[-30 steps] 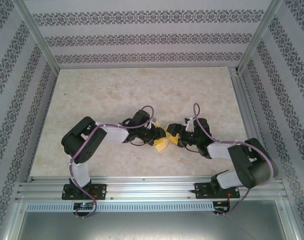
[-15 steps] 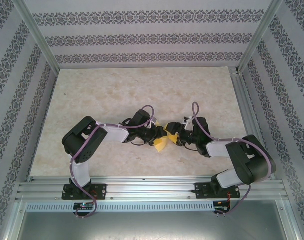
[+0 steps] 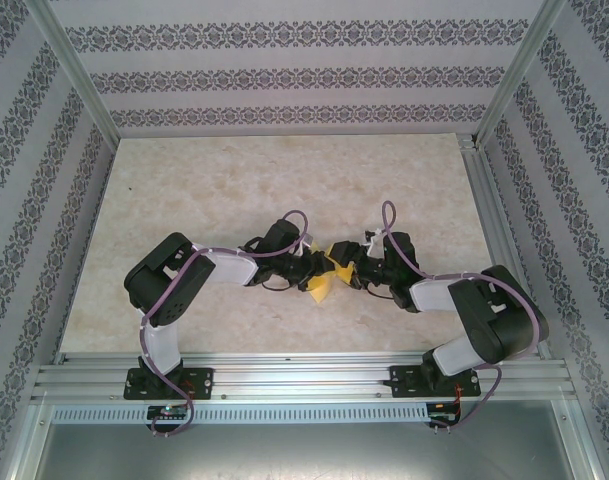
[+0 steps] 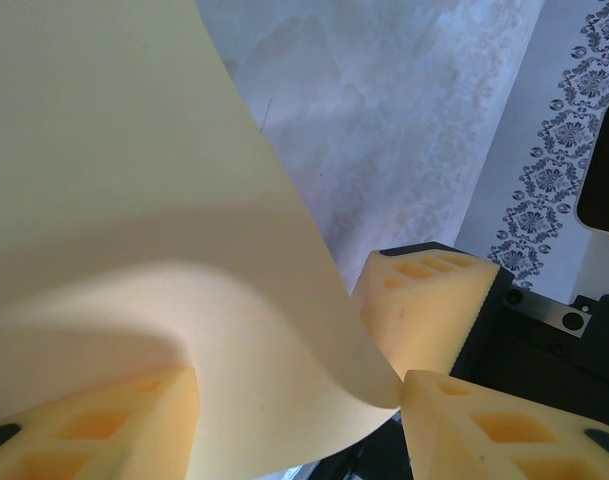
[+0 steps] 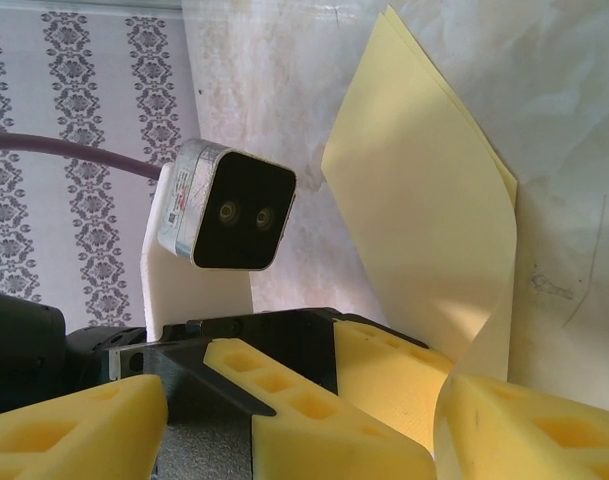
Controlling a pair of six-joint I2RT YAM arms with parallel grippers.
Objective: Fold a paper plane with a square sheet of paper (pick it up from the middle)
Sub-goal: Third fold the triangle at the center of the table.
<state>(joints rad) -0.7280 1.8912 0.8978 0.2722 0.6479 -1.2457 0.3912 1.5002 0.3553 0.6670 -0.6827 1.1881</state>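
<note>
The square sheet of paper [image 3: 322,284] curls between both arms near the middle of the table [image 3: 234,180]. It is probably light, floppy and easily creased. The left gripper [image 4: 301,400] has its fingers parted loosely around the sheet, and the right gripper [image 5: 302,400] has its fingers wide apart, so a folded edge looks the safest place to pinch.

From above, the left claw [image 3: 317,268] and right claw [image 3: 347,273] hide most of the square sheet of paper [image 3: 321,289]. The left wrist view crops it.

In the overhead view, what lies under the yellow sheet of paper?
The marbled table shows all round the square sheet of paper, so table lies beneath. The patch directly under it is covered; whether the sheet touches the table cannot be told.
</note>
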